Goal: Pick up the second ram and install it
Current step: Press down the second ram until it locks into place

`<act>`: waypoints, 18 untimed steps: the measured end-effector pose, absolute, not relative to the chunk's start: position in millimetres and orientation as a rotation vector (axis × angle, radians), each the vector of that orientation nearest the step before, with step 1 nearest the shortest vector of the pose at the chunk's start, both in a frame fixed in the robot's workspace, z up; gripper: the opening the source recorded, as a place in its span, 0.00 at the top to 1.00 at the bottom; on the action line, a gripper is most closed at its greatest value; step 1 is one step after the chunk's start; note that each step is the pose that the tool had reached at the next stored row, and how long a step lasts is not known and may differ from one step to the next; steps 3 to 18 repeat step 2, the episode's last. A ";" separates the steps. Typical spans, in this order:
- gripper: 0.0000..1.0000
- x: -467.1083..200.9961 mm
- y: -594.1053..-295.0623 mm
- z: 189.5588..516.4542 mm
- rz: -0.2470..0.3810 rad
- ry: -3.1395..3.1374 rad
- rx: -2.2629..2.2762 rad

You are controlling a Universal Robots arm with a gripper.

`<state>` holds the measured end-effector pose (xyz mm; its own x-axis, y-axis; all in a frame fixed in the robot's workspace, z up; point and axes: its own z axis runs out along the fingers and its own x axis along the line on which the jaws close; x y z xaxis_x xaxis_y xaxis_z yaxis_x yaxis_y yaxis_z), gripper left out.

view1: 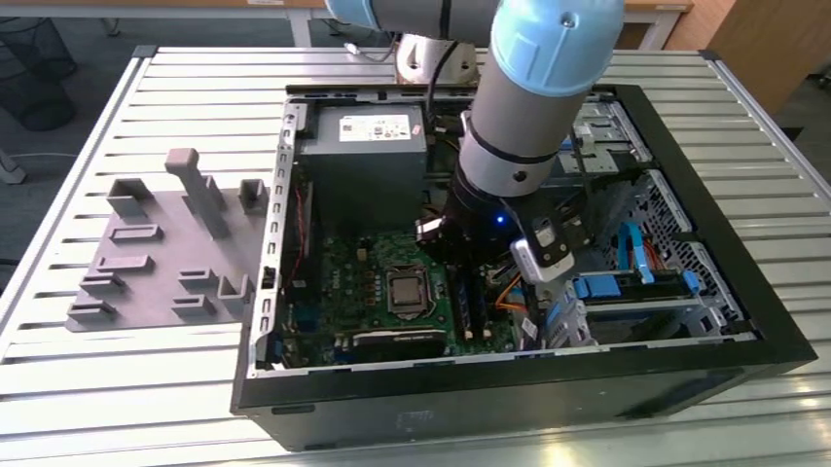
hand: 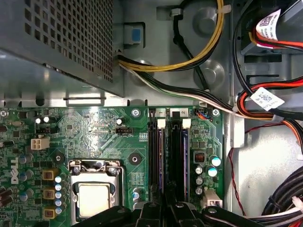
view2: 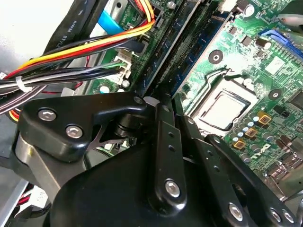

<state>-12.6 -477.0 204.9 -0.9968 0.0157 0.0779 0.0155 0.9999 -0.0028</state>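
**Gripper over the memory slots**

Arm reaches down into the open case, above the motherboard; gripper sits at the slots, just beside the CPU socket; its jaws appear pressed close together over the slot line, though whether they pinch anything cannot be told. The ram, dark blue, stands on edge in the slot farther from the socket; a grey fixture lies outside the case.

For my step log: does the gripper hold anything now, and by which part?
It cannot be told: the gripper sits directly over the memory slots, its fingertips hidden behind its own linkage.
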 end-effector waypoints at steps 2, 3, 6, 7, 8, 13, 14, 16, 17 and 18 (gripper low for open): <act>0.86 -12.6 -477.0 204.9 0.003 -3.064 -0.024; 0.86 -12.6 -477.0 204.9 0.003 -3.064 -0.024; 0.86 -12.6 -477.0 204.9 0.003 -3.064 -0.024; 0.86 -12.6 -477.0 204.9 0.003 -3.064 -0.024; 0.86 -12.6 -477.0 204.9 0.003 -3.064 -0.024; 0.86 -12.6 -477.0 204.9 0.003 -3.064 -0.024; 0.86 -12.6 -477.0 204.9 0.003 -3.064 -0.024; 0.86 -12.6 -477.0 204.9 0.003 -3.064 -0.024; 0.86 -12.6 -477.0 204.9 0.003 -3.064 -0.024; 0.86 -12.6 -477.0 204.9 0.003 -3.064 -0.024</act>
